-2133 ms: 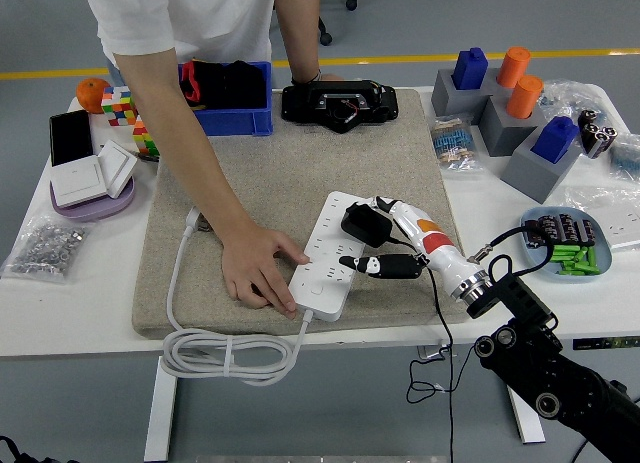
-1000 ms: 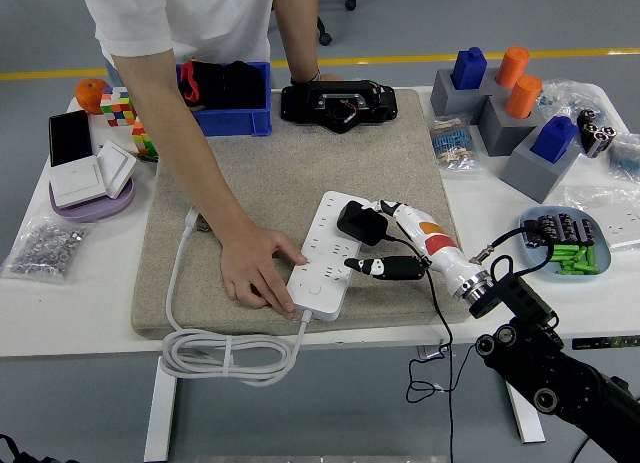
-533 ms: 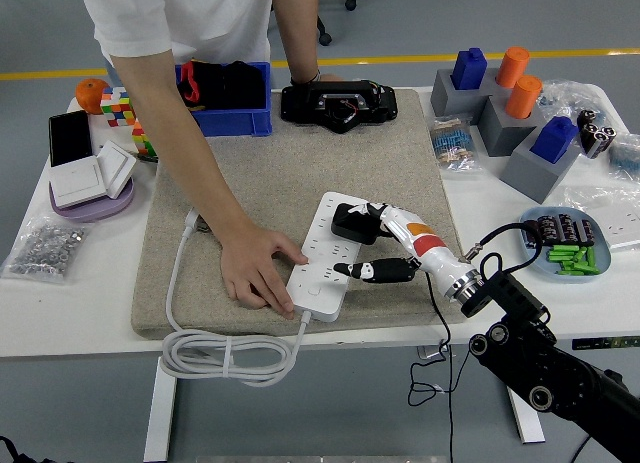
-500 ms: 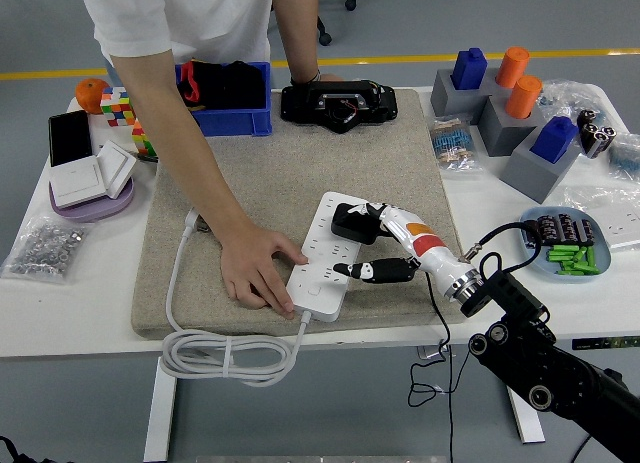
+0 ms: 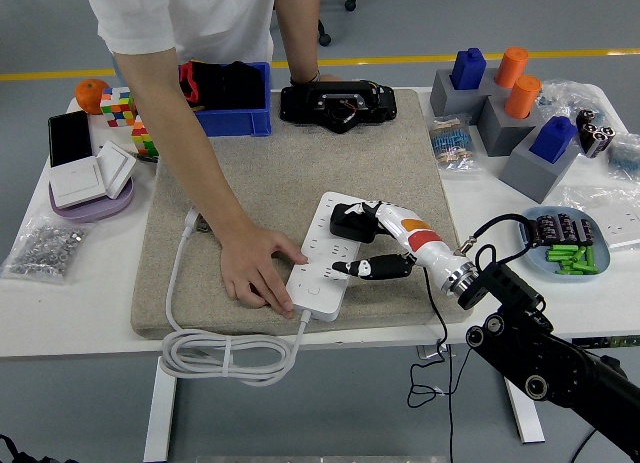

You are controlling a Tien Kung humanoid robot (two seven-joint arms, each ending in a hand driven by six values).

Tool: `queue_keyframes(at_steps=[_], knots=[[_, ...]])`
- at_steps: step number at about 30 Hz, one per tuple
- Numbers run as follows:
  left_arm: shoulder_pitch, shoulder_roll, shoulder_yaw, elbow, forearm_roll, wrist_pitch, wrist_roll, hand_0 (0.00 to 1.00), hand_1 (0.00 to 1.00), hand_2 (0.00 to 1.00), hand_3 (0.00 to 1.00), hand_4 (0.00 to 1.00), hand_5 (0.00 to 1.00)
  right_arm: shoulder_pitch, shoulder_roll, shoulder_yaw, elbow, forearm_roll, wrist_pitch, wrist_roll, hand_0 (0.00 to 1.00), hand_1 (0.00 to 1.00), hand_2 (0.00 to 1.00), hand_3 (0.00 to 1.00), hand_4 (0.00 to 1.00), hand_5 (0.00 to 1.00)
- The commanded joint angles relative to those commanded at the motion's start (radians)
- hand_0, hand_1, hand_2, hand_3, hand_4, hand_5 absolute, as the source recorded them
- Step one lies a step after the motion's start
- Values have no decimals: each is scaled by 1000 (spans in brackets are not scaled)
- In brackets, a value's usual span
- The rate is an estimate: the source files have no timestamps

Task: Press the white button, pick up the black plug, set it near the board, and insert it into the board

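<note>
Now, from the head view, we see the right hand (image 5: 375, 241) reaching in from the lower right over the white power board (image 5: 325, 255), which lies on the beige mat (image 5: 280, 173) covering the middle of the white table (image 5: 90, 303). Its fingers are closed around the black plug (image 5: 350, 222), which sits low over the far half of the board; we cannot tell whether its pins are in a socket. One dark-tipped finger (image 5: 362, 268) stretches left across the board's middle.

On the left side of the board, a person's hand (image 5: 258, 268) lies flat, fingers touching the board's near left edge and holding it down. The person's arm comes down from the far side of the table. From the board's near end a white cable (image 5: 225, 353) runs left and coils at the table's near edge.

Along the far edge of the mat we see a blue bin (image 5: 232, 98) and a black device (image 5: 338, 103). At the right stand grey blocks with blue and orange pegs (image 5: 505, 108), and nearer, a blue tray (image 5: 565, 245) with green pieces. At the left, white wall switches (image 5: 90, 175) rest on a lilac plate, with a bag of small metal parts (image 5: 42, 247) nearer.
</note>
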Motion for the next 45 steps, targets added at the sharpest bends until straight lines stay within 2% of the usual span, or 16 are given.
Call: queue_keyframes(at_steps=[15, 23, 28, 34, 38, 45], knots=[[0, -1, -10, 0, 5, 2, 0, 691, 635, 613, 639, 560, 210, -23, -36, 140, 186, -19, 10, -14, 852, 766, 701, 691, 998, 428], [-1, 1, 2, 0, -27, 10, -2, 691, 635, 613, 639, 560, 209, -115, -79, 308, 270, -34, 22, -41, 852, 767, 702, 697, 998, 431], [-1, 5, -4, 0, -25, 16, -2, 690, 635, 613, 639, 559, 207, -191, -118, 435, 317, -37, 29, -53, 850, 767, 702, 697, 998, 434], [-1, 8, -3, 0, -21, 20, -3, 693, 636, 613, 639, 560, 206, -281, -150, 544, 367, -20, 40, -71, 852, 767, 703, 699, 998, 436], [-2, 9, -1, 0, -20, 23, -7, 693, 636, 613, 639, 560, 206, -348, -153, 612, 421, -9, 56, -88, 852, 767, 703, 699, 998, 436], [-7, 9, 22, 0, -44, 24, -16, 690, 636, 613, 639, 560, 203, -446, -127, 707, 515, 4, 70, -105, 848, 767, 704, 703, 998, 434]])
